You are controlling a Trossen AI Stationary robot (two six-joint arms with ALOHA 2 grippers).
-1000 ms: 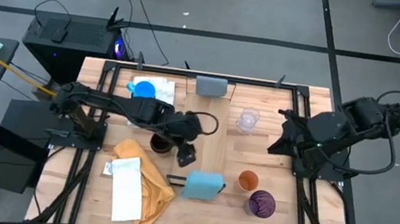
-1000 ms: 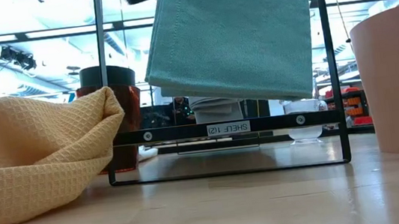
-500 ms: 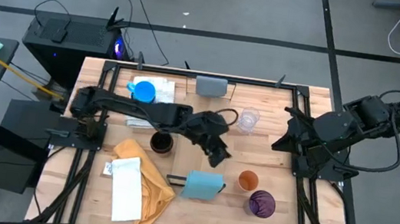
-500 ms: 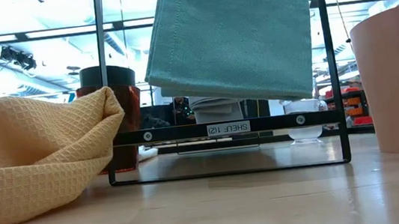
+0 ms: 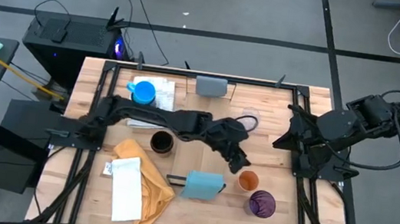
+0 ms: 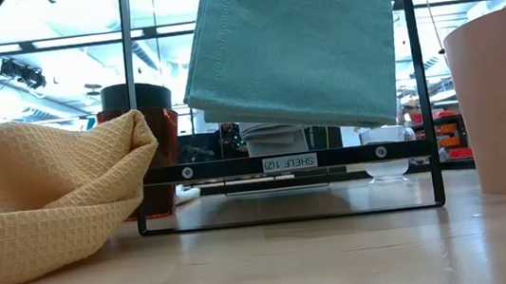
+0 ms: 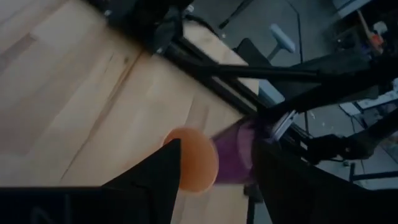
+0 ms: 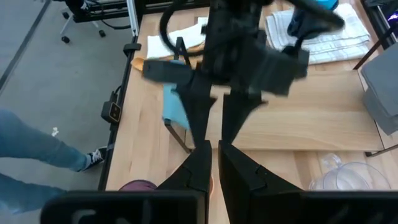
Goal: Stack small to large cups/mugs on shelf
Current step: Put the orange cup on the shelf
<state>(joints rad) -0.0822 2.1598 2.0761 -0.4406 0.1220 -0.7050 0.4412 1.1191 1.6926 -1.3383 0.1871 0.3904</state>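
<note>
1. Left gripper (image 5: 240,164) was reaching across the table with jaws half open and holding nothing, just beside the orange cup (image 5: 248,181).
2. In the left wrist view the orange cup (image 7: 191,158) sat between the two fingers, purple cup (image 7: 235,158) right behind it.
3. To grab well: centre the jaws on the orange rim, drop straight down, and keep clear of the purple cup (image 5: 261,204) close by.
4. Orange cup stood upright, mouth up, long axis vertical, near the teal cloth (image 5: 202,184).
5. Right gripper (image 8: 214,163) had its jaws nearly together, empty, parked at the right side.
</note>
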